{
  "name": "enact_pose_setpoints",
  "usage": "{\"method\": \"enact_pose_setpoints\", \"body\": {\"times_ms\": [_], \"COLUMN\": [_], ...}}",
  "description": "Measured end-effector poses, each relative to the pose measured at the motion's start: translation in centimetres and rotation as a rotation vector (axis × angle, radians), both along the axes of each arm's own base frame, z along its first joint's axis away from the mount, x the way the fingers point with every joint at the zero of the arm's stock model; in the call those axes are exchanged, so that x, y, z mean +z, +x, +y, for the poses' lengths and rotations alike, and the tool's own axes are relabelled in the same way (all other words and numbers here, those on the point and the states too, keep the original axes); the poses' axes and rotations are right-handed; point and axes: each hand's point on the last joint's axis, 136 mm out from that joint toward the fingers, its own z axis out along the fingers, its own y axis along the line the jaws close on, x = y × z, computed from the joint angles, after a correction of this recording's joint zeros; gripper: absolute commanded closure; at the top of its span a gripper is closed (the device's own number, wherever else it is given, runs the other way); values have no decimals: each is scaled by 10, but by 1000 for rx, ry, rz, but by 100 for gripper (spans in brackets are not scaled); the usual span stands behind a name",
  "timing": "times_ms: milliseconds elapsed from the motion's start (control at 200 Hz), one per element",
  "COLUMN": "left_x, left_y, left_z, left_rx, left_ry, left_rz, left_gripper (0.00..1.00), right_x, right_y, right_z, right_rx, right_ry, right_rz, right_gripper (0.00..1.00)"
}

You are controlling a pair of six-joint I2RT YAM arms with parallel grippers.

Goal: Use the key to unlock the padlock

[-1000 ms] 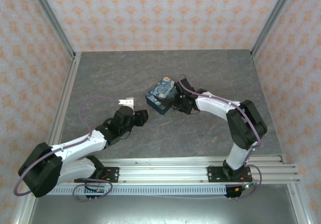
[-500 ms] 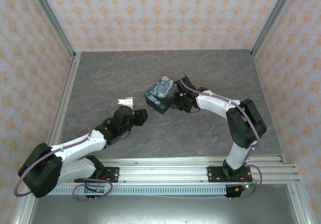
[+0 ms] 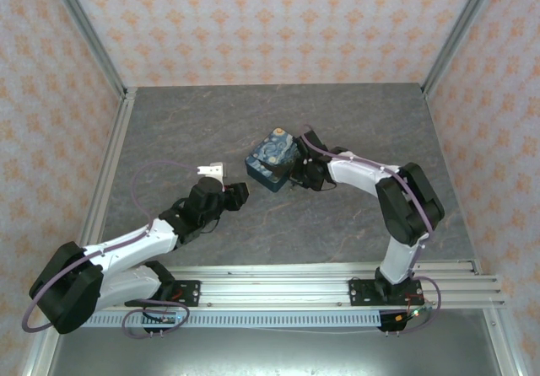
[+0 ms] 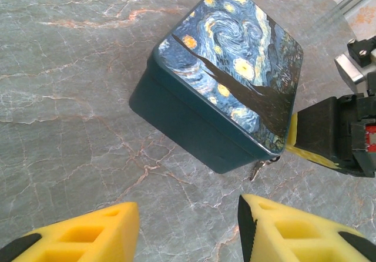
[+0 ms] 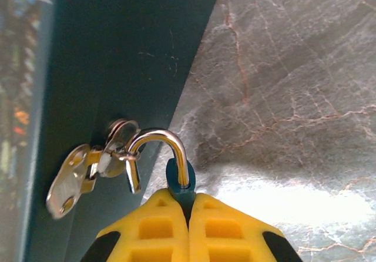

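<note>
While my right gripper (image 5: 189, 204) pinches the padlock (image 5: 172, 178) at the box's (image 4: 235, 80) side, the left gripper (image 4: 187, 218) hangs spread and empty nearby; any tug could drag the box or slip the lock free.

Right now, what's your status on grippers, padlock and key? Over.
Right gripper shut on padlock. Left gripper open, empty, short of the box. Key not in sight.
</note>
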Motion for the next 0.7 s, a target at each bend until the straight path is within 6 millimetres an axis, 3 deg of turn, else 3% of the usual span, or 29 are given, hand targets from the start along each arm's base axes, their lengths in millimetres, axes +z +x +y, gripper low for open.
{"method": "enact_pose_setpoints", "body": {"times_ms": [701], "left_x": [1], "left_y": [-1], "left_z": [0], "left_rx": [-2], "left_ry": [-3], "left_rz": [-1], "left_gripper": [51], "right_x": [-1], "right_y": [4], "right_z": [-15], "right_rx": [-35], "right_ry": [-85], "right_rz": [-14], "right_gripper": [100]}}
